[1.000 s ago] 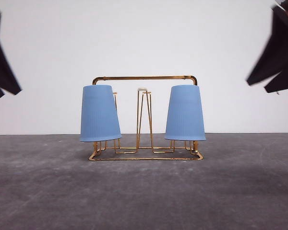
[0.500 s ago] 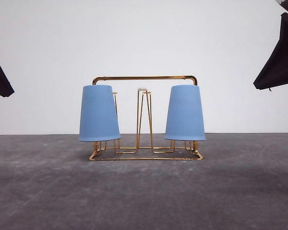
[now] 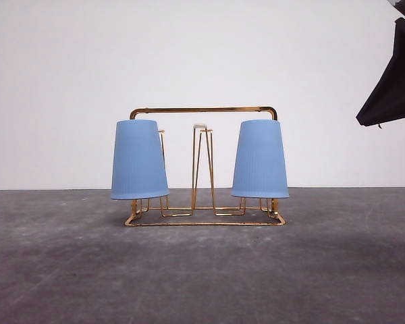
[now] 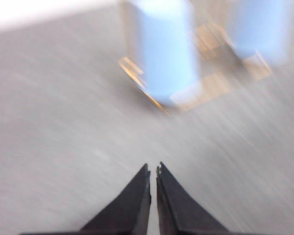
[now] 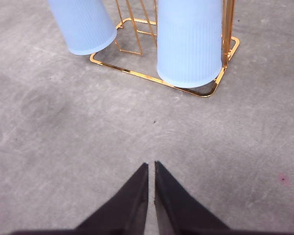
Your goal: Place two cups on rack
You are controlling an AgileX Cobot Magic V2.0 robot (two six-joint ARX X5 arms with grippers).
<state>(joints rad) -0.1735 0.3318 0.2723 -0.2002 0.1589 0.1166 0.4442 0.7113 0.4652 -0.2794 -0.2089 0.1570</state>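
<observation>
Two light-blue ribbed cups hang upside down on the gold wire rack (image 3: 202, 219) at the middle of the grey table: one cup (image 3: 140, 159) on its left prong, the other cup (image 3: 260, 159) on its right prong. The right wrist view has the same cups (image 5: 188, 41) (image 5: 81, 24) on the rack (image 5: 157, 79), with my right gripper (image 5: 151, 169) shut and empty well short of them. My left gripper (image 4: 153, 171) is also shut and empty, back from the blurred rack (image 4: 206, 85) and cups (image 4: 164, 49). The right arm (image 3: 393, 77) hangs at the upper right of the front view.
A white wall stands behind the rack. A bare middle prong (image 3: 202, 165) rises between the two cups. Grey tabletop (image 3: 202, 277) stretches in front of the rack and to both sides.
The left arm has pulled away out of the front view's left edge, and its wrist view is motion-blurred. The right arm drew back slightly then held. Cups and rack stay put.
</observation>
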